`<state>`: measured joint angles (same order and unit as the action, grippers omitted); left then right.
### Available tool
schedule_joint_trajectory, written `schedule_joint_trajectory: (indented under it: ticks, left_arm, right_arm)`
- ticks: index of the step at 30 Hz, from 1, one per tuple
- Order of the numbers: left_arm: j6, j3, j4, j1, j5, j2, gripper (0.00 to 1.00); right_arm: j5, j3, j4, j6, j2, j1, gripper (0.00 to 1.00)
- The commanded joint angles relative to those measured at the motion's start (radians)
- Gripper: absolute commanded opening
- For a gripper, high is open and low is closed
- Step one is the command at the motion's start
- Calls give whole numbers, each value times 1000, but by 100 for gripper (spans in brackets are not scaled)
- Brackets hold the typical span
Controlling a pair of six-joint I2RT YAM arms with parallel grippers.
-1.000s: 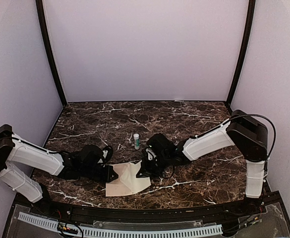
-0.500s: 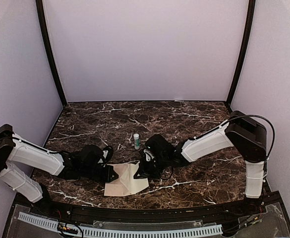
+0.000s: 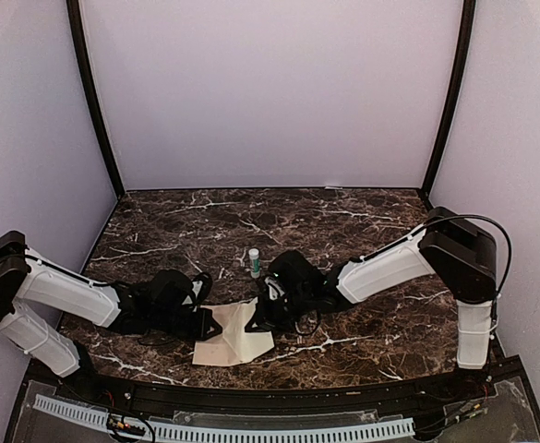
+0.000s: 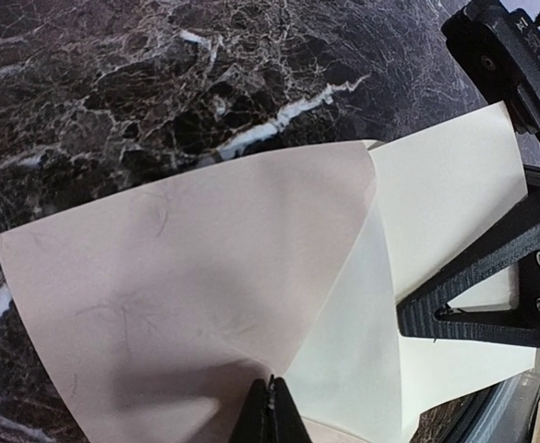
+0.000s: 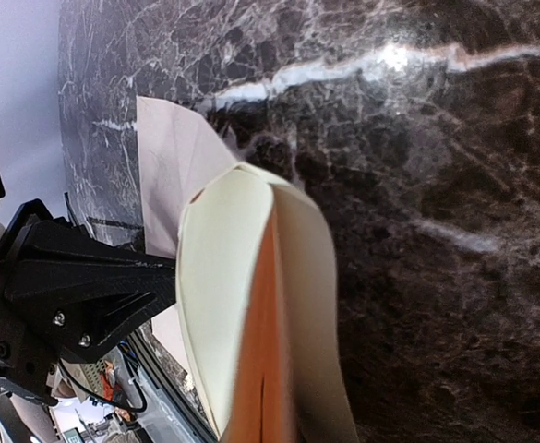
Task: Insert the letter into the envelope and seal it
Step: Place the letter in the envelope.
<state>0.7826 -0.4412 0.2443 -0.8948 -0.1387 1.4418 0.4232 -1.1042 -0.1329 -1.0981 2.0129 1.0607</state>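
The letter (image 4: pixel 159 277), a pale tan sheet with faint marks, lies on the marble and curls up at its near edge. My left gripper (image 4: pixel 271 406) is shut on that edge. The cream envelope (image 4: pixel 445 185) overlaps the letter's right side. In the right wrist view the envelope (image 5: pixel 223 305) bows upward in a curl that hides my right gripper's fingers, which are shut on it. From above, both papers (image 3: pixel 237 337) lie between the left gripper (image 3: pixel 210 325) and the right gripper (image 3: pixel 258 319), which sit close together.
A small white glue stick (image 3: pixel 254 262) with a green label stands just behind the grippers. The dark marble table (image 3: pixel 343 221) ends at a black rail (image 3: pixel 279 399) close below the papers. Purple walls enclose the back and sides.
The right gripper has slid a little to the left, pushing the envelope and the papers' right edge leftward. The left gripper has stayed almost in place, with its jaws pinched shut.
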Motion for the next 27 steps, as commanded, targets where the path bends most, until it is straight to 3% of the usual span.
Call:
schedule_joint_trajectory:
  ticks: [1,7,27]
  left_arm:
    - [10,36,-59,-4,-12,3,1]
    - [19,44,-74,-4,4,-1,1]
    - [15,52,-33,-4,-25,7,0]
  right_arm:
    - [-63,-2,15,-1,-31,14,0]
    - [-171,5,115,9,-72,15,0]
    - [-36,-26,-27,-8,30,22,0]
